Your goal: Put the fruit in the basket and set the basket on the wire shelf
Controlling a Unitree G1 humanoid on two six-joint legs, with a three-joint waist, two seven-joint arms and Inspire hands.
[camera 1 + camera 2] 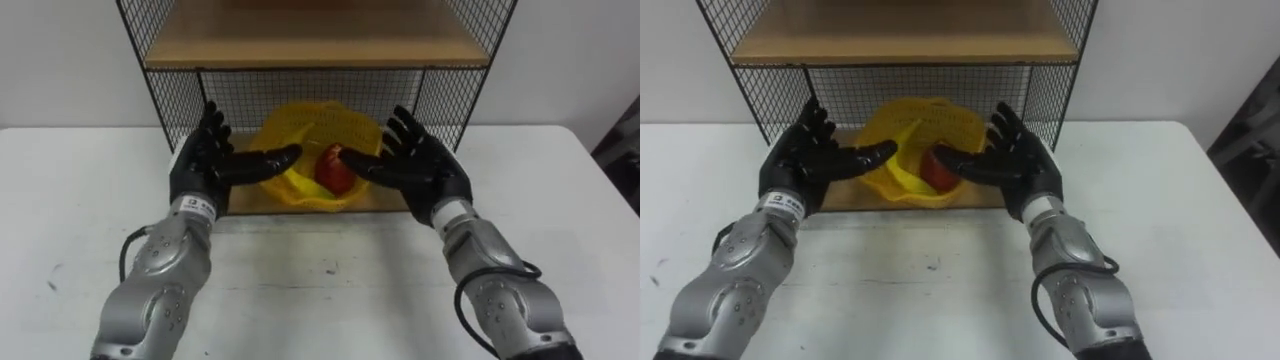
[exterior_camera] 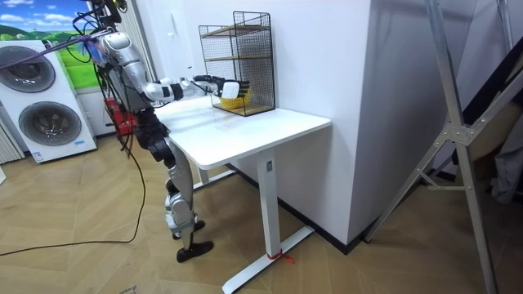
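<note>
A yellow mesh basket (image 1: 300,130) (image 1: 902,128) sits on the bottom board of the black wire shelf (image 1: 310,45) (image 1: 902,45) (image 2: 239,61). Inside it lies a red fruit (image 1: 335,172) (image 1: 931,168). My left hand (image 1: 212,158) (image 1: 808,160) is open just left of the basket, fingers straight, thumb reaching toward its rim. My right hand (image 1: 418,165) (image 1: 1008,160) is open on the basket's right side, thumb pointing in front of the fruit. Neither hand grips the basket. In the room view I stand at the white table's long side with both arms stretched toward the shelf.
The white table (image 1: 330,290) (image 2: 245,131) spreads before the shelf. The shelf has a wooden upper board (image 1: 310,40) close above the basket. Two washing machines (image 2: 41,98) stand by the wall at the room view's left.
</note>
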